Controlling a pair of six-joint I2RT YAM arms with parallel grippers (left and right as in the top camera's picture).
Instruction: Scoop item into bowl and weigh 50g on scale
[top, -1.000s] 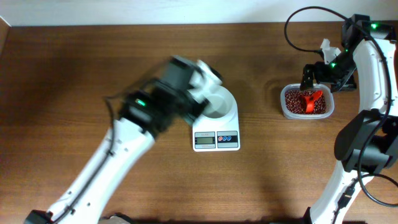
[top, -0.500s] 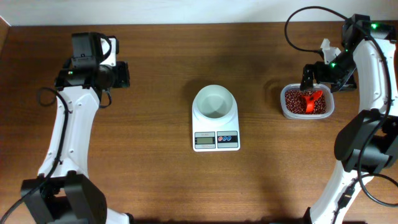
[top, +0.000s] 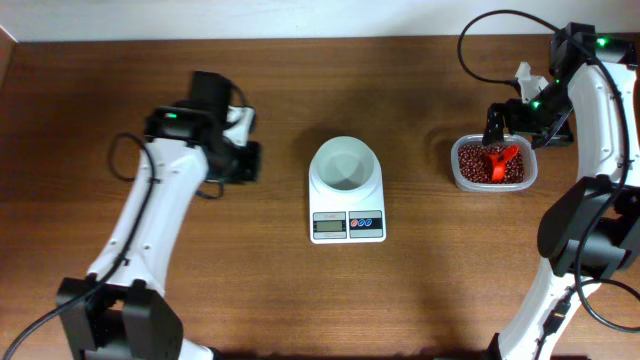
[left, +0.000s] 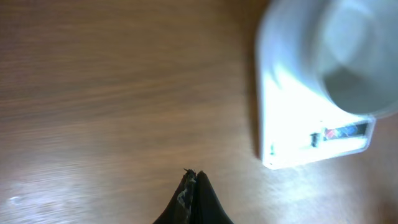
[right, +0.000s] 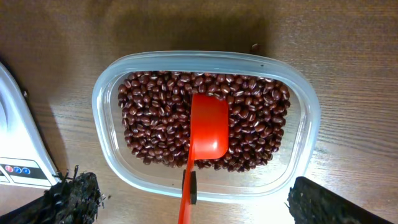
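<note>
Left gripper has swung from the far side back toward the scale — the right arm has not moved.
Its fingers are pressed together, pinching nothing, over the table just left of the scale. The right gripper, well to the scale's right, hangs with jaws spread wide above the clear tub; the red scoop lies between them, untouched, its cup resting on the beans in the tub. The white bowl sits on the scale — behind its display.
</note>
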